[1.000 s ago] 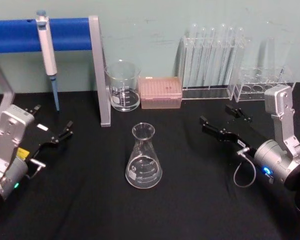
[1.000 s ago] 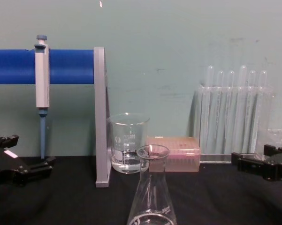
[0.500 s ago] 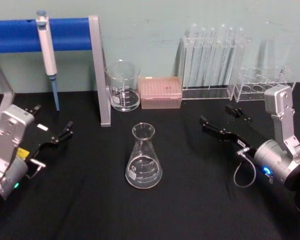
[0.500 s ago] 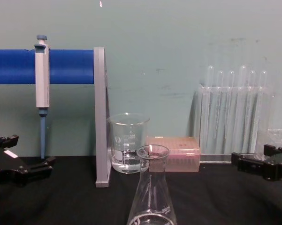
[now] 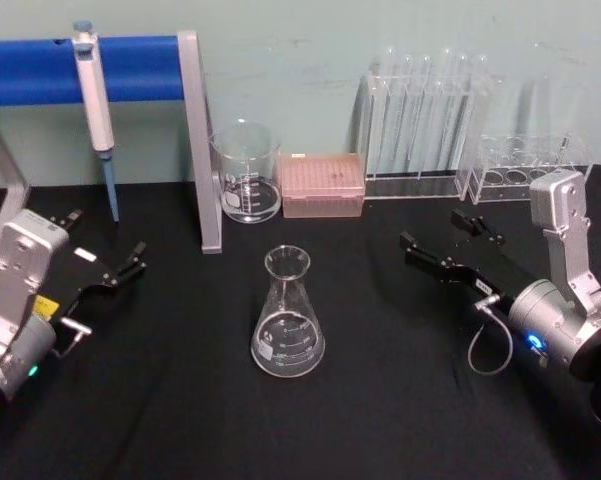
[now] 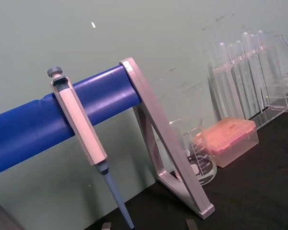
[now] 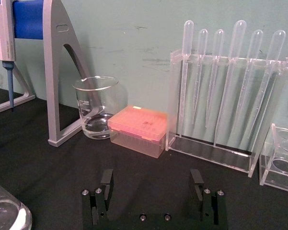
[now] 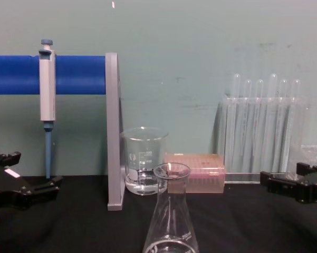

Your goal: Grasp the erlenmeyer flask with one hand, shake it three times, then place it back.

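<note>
Standing upright and free on the black cloth-covered table (image 5: 400,400), centre front: the erlenmeyer flask (image 5: 288,318), clear smooth glass, broad round base narrowing to a slim neck with a flared rim, white printed markings low on the cone. Well apart to its right, resting low over the cloth, the right gripper (image 5: 450,244), matte black with two flat fingers spread wide and nothing between them, on a silver-grey arm with a looped cable. Well apart to the left, the left gripper (image 5: 105,252), also black, likewise parted and empty, on a matching silver-grey arm. Behind the flask, a straight-sided glass beaker (image 5: 246,172) with a printed scale and a little clear liquid at the bottom; just beside it, a translucent pink tip box (image 5: 323,185), rectangular. Further right, a clear plastic rack (image 5: 425,120) holding tall thin tubes with rounded tops, then a low clear rack (image 5: 520,170) with round holes. At left, a grey metal stand (image 5: 200,140) carrying a blue padded bar, with a white and blue pipette (image 5: 95,110) hanging from it. Beyond, a pale green wall, slightly scuffed.
</note>
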### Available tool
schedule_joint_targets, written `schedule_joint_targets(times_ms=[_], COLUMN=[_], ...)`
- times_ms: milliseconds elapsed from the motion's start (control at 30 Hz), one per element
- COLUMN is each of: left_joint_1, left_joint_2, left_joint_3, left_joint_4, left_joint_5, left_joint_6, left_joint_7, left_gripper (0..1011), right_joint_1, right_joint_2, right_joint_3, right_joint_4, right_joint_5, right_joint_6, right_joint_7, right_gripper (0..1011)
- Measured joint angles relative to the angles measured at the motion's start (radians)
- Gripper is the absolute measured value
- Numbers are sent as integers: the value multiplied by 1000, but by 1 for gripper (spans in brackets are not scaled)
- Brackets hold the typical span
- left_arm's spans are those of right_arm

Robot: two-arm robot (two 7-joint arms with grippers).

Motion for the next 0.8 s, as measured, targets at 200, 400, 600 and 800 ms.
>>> schedule_joint_targets(times_ms=[200,400,600,800], left_joint_1=[0,0,0,0], left_joint_2=[0,0,0,0], left_joint_3=[0,0,0,0], left_joint_4=[0,0,0,0], left_joint_5=[0,0,0,0], left_joint_6=[0,0,0,0], left_joint_7=[0,0,0,0], left_gripper=[1001,1001,1001,1001], right_joint_1=[0,0,0,0], right_joint_2=[0,0,0,0], right_joint_3=[0,0,0,0], right_joint_4=[0,0,0,0], right_joint_5=[0,0,0,0], right_joint_6=[0,0,0,0], right_joint_7=[0,0,0,0], right_gripper=[1000,1000,1000,1000])
